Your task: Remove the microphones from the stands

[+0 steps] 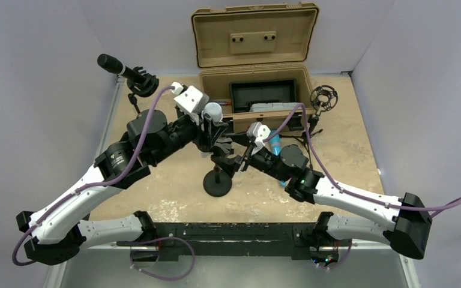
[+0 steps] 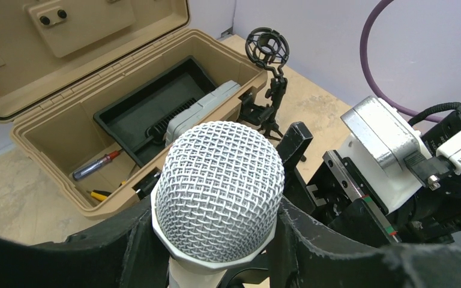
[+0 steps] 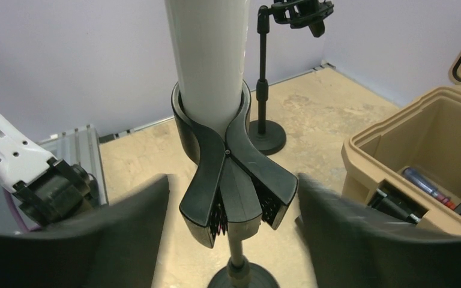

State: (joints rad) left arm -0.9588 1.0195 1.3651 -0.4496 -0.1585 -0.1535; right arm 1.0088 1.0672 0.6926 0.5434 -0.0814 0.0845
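At the middle of the sandy, mottled surface (image 1: 354,141) you had one of three stands: the stand (image 1: 217,184) with a round, flat black base and a thin pole, and the microphone (image 2: 219,192) sat upright in its clip (image 3: 234,174). You could count two microphones in all. The one for the task had a rounded silver wire-mesh head over a smooth white cylindrical body. That body ran down through the clip's curved black plastic collar, whose two ribbed handles splayed out below like a clothes peg. Your left fingers (image 2: 120,252), matte black and rough-moulded, were closed against the white body just under the mesh head, one on each side. Your right fingers (image 3: 126,240) stood wide apart, one on either side of the clip's handles, holding nothing and touching neither handle as far as the blurred wrist view showed. The black microphone (image 1: 119,66), slim and dark with a pale silver band, lay tilted in the second stand (image 3: 263,78) at the back left corner. The third stand (image 2: 274,90), at the back right, carried a round, open-wire shock mount. Between them stood one tan hard-plastic case (image 1: 255,60), lid up, holding one black rectangular tray (image 2: 132,114), one grey ribbed box (image 2: 204,108), one pen (image 2: 96,165) and something small and yellow (image 2: 99,195).
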